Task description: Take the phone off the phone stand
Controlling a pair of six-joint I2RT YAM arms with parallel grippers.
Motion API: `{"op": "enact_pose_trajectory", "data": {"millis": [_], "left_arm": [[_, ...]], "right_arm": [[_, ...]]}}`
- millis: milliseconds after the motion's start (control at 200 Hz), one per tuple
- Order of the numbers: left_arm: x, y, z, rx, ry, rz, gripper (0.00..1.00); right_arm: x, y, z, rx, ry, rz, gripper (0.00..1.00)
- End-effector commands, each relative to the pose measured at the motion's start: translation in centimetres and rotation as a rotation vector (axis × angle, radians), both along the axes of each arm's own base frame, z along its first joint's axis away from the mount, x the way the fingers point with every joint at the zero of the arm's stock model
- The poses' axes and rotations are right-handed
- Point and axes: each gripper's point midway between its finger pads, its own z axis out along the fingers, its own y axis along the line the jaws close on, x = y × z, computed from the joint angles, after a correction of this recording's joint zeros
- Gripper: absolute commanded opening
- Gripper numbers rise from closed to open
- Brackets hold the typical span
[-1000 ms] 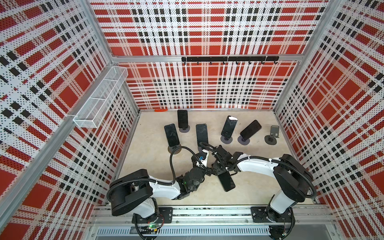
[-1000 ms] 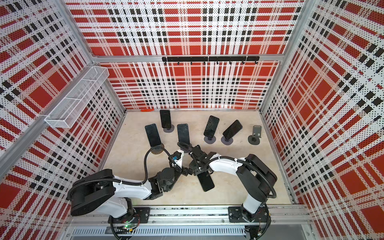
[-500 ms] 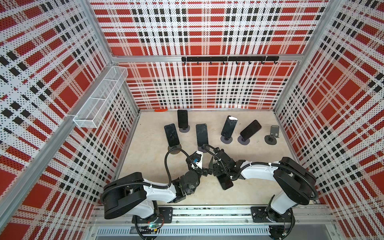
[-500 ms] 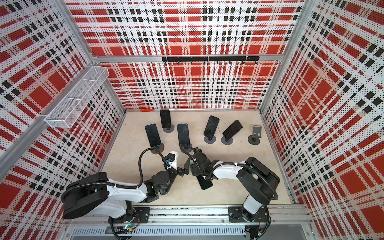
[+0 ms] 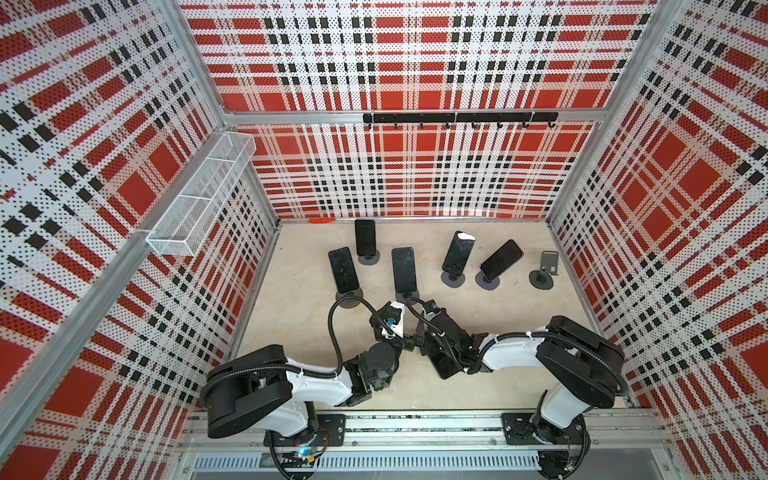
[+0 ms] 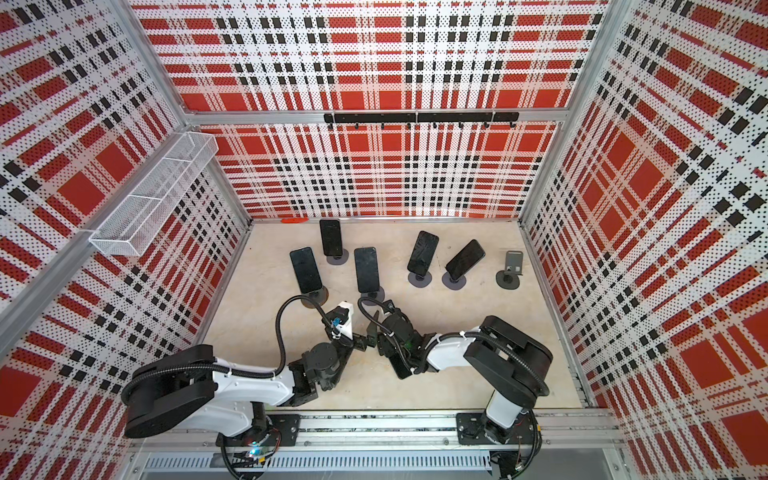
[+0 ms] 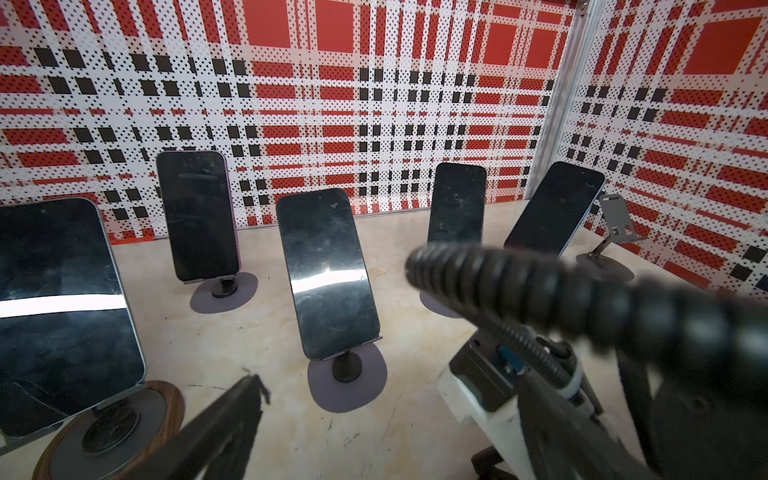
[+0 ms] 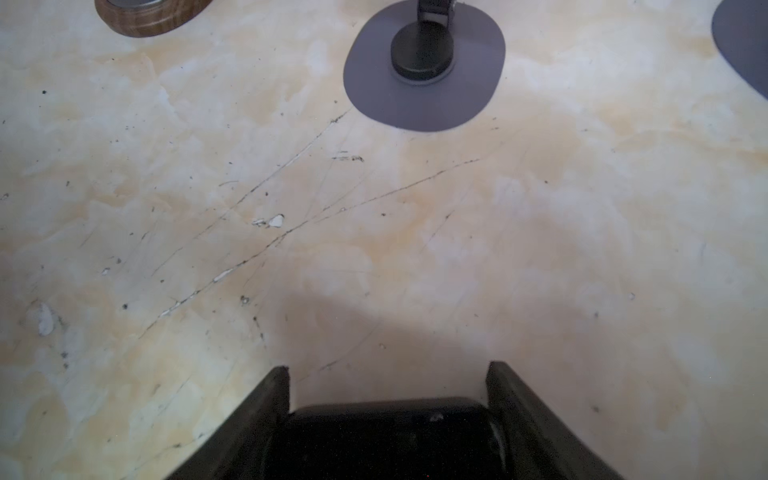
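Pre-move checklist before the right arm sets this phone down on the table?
1. Grip: right gripper clamps held phone by both edges: ok.
2. Release: held phone is off the empty stand: ok.
3. Landing: table ahead is bare: ok.
4. Partner: left gripper open: ok; gap to right gripper: cannot tell.
5. Bystanders: other five phones sit on stands: ok.
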Motion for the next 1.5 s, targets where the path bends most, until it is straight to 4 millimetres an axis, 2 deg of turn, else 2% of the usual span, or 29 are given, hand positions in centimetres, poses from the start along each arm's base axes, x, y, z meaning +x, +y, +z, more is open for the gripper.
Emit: {"op": "enact_pose_trajectory", "data": {"millis": [0,145,276,506,656,862,1097,1263,1493], "left_arm": [[-0.1,0.3,0.7,-0.016,-0.020,0.021,0.98],[-0.4,1.0,1.4,0.001,-0.039,0.067,0.98],[-0.8,2.5,2.4,-0.048,-0.062,0.087,0.98],[-1.2,5.0,3.1,-0.099,-0.086,0.135,0.98],[-1.5,5.5,3.5,-0.118,-0.100,0.133,0.98],[-1.8,6.4,3.9,-0.141,-0.117,0.140,0.98],[-2.1,7.5,4.5,-0.181,-0.134,0.153,0.98],[-1.6,8.6,4.1,-0.202,-0.124,0.192,0.98],[-1.5,9.0,4.1,-0.212,-0.124,0.202,0.98]], "right_arm": [[-2.0,-1.1,-3.4,-0.087,0.050,0.018,0.70],[-2.1,-1.1,-3.4,-0.105,0.012,0.015,0.71],[-2.4,-1.0,-3.7,-0.094,0.006,0.021,0.73],[-2.5,-0.8,-4.2,-0.095,-0.008,0.031,0.73],[-2.9,-0.1,-4.1,-0.053,-0.029,0.074,0.73],[-3.1,-0.4,-4.0,-0.046,-0.058,0.074,0.73],[-3.7,0.4,-4.7,-0.075,-0.102,0.105,0.75],[-3.6,0.7,-4.5,-0.050,-0.110,0.096,0.78],[-3.6,0.5,-4.8,-0.062,-0.110,0.091,0.81]]}}
